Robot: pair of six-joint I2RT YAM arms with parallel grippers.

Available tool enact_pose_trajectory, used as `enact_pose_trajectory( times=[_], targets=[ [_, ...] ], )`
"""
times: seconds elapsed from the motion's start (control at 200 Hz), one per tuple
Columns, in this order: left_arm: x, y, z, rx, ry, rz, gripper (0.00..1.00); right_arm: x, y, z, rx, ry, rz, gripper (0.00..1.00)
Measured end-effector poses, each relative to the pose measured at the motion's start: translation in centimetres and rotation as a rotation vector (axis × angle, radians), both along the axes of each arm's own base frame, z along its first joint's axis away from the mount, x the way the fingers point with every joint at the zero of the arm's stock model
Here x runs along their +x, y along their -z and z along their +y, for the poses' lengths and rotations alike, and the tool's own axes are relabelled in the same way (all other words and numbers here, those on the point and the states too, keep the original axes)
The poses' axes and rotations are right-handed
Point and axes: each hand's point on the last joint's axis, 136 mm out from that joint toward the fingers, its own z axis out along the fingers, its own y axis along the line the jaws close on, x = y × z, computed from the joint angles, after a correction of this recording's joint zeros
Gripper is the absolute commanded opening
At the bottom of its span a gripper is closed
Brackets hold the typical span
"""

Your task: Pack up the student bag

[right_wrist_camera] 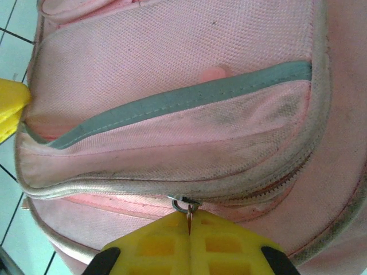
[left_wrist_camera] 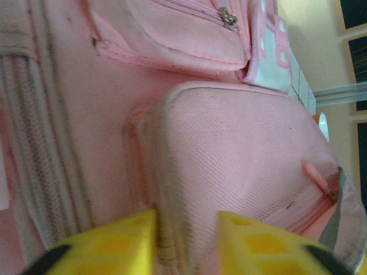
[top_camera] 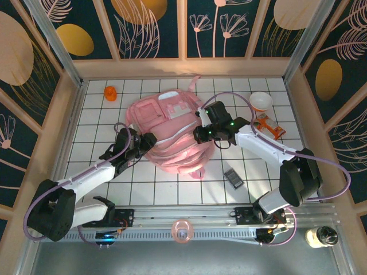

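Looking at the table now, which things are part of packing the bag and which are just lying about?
In the job:
student bag
its zipper pull, pinched by the right fingers
left fingers at the bag's edge

Lying about, untouched:
small orange object
white bowl
orange packet
dark flat item

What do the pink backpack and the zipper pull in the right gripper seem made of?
Student bag: soft woven fabric, matte; the weave and scuffs show. Zipper pull: probably metal, a shiny silvery ring, pinched in the shut right gripper.
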Motion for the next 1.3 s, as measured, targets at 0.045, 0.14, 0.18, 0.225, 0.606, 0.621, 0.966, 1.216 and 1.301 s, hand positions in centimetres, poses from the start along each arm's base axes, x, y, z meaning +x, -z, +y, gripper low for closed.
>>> enact_pose_trajectory(
  times=[0.045,0.14,0.18,0.225,0.606,0.621,0.966,1.216,1.301],
  targets=[
    [-0.1,0.3,0.1,-0.005,-0.011,0.007,0.07,0.0,0.0,0.0,-0.005,0.0,-0.004,0.0],
    [-0.4,0.7,0.4,-0.041,-0.043,0.024,0.0,-0.1,0.1,0.1,-0.015,-0.002,-0.012,0.0],
    [-0.4,0.6,0.5,-0.063,-0.06,0.025,0.0,-0.2,0.1,0.2,-0.02,-0.003,-0.016,0.0],
    [-0.4,0.2,0.6,-0.084,-0.076,0.021,0.0,-0.3,0.1,0.4,-0.027,-0.004,-0.021,0.0],
    [-0.3,-2.9,1.6,-0.183,-0.241,-0.046,0.0,-3.8,-0.8,4.9,-0.022,-0.033,-0.047,0.0],
    [-0.3,-2.9,1.6,-0.183,-0.244,-0.047,0.0,-3.9,-0.9,5.0,-0.017,-0.031,-0.046,0.0],
    [0.1,-2.8,1.0,-0.2,-0.278,-0.051,0.0,-6.7,-1.5,10.7,0.099,-0.019,0.0,0.0],
    [0.2,-3.0,1.1,-0.201,-0.287,-0.062,0.0,-7.5,-0.2,14.3,0.176,-0.035,0.04,0.0],
    [0.1,-3.1,1.2,-0.197,-0.29,-0.064,0.0,-7.6,-0.1,14.5,0.179,-0.053,0.038,0.1]
  ],
)
